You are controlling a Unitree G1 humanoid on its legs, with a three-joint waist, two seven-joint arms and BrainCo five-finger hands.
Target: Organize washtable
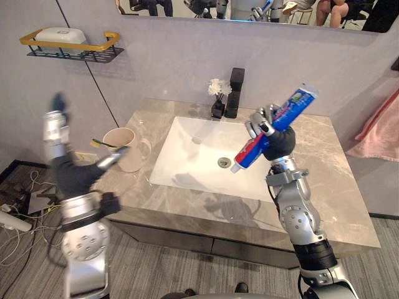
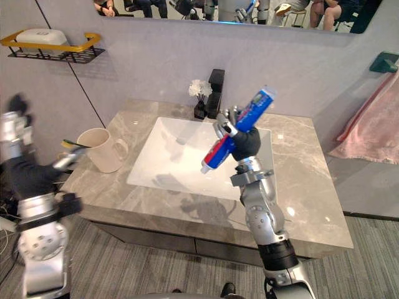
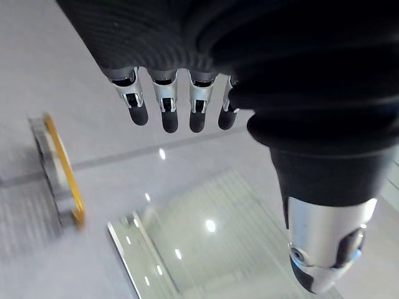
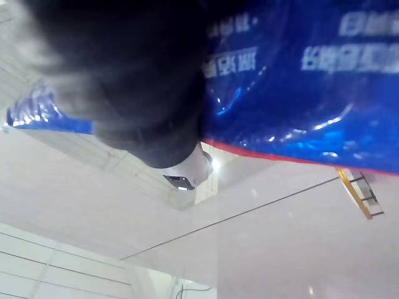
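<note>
Right robot hand (image 1: 274, 140) clasps toothpaste tube (image 1: 296, 103) over sink (image 1: 187, 149) — left robot hand (image 1: 65, 169), seemingly spread, beside cup (image 1: 128, 156).

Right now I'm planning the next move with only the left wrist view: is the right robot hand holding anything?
Observer: Yes, the right robot hand is curled round a blue-and-red toothpaste tube.
Operator: How does the tube sit?
Observer: Tilted, cap end down, raised over the sink basin.
Operator: Anywhere to put it?
Observer: A cream mug stands on the counter, left of the basin.
</note>
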